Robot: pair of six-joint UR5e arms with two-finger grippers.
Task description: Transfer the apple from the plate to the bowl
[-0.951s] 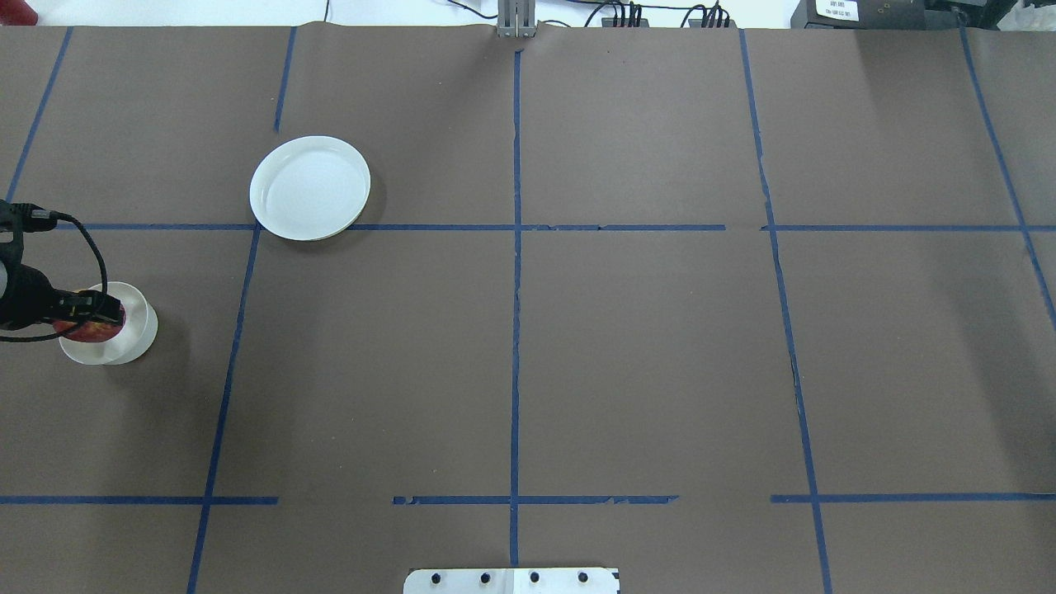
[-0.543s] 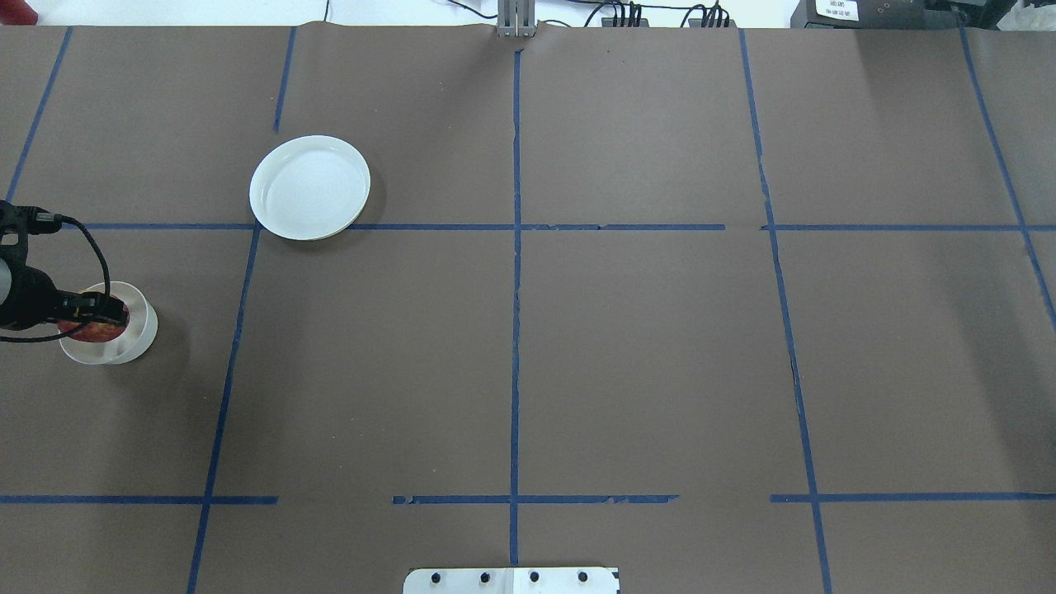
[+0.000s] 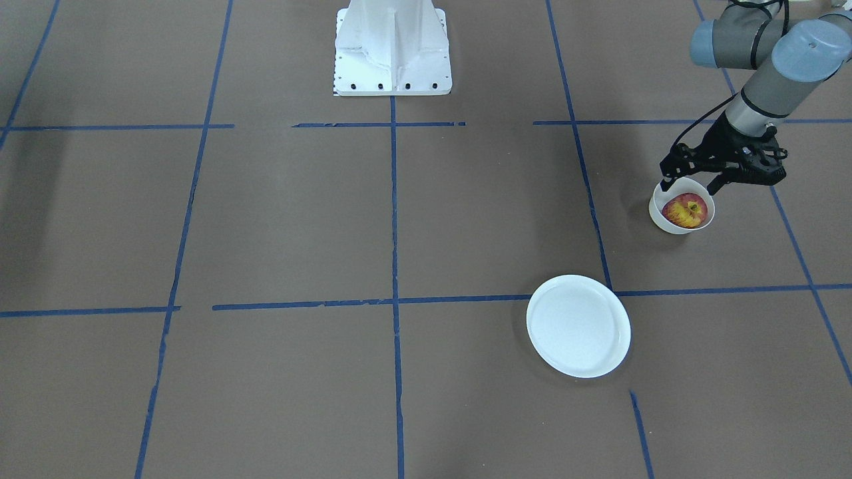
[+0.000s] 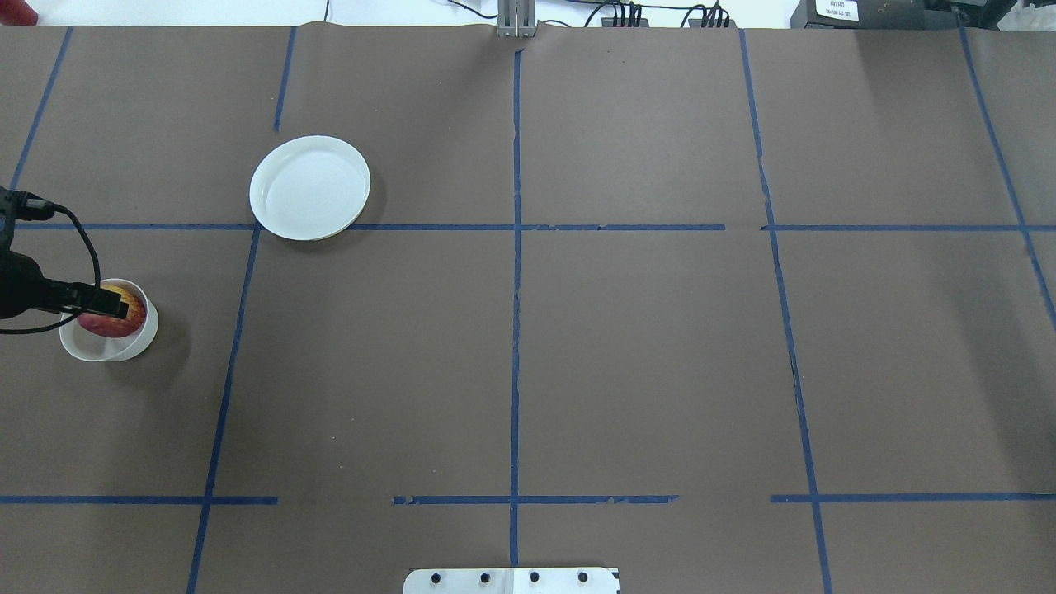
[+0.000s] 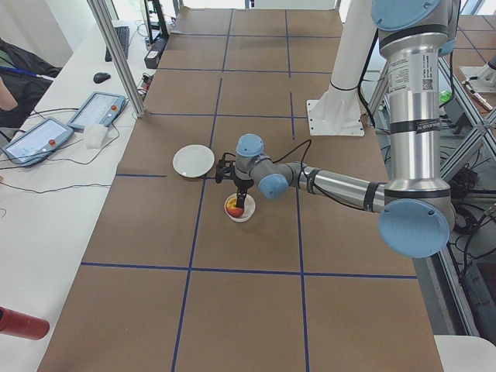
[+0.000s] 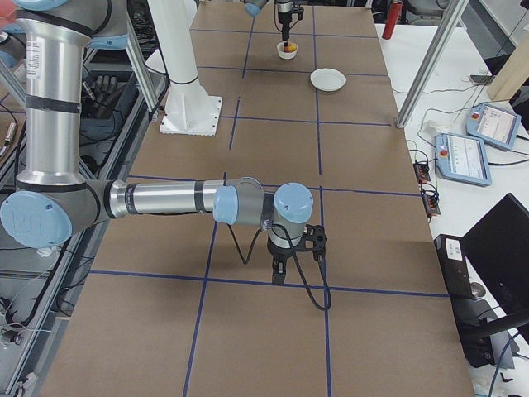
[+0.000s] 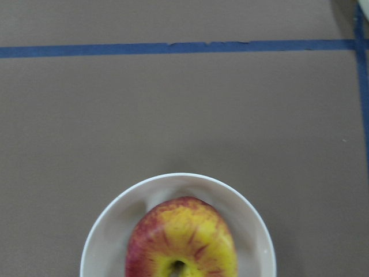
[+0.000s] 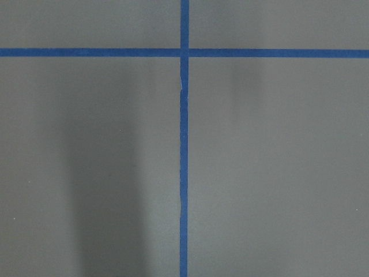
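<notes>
Left gripper, fingers spread apart and holding nothing, hangs just above the bowl, where we see the apple resting directly beneath it, well apart from the plate, so we judge its exit lies straight up.

Robotics lab, tape-gridded table, teach pendants, aluminium frame posts

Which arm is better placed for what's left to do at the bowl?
Left. Its jaws stand open just above the bowl, apple already inside, so it only needs to lift clear. The right arm is far off across the table.
</notes>
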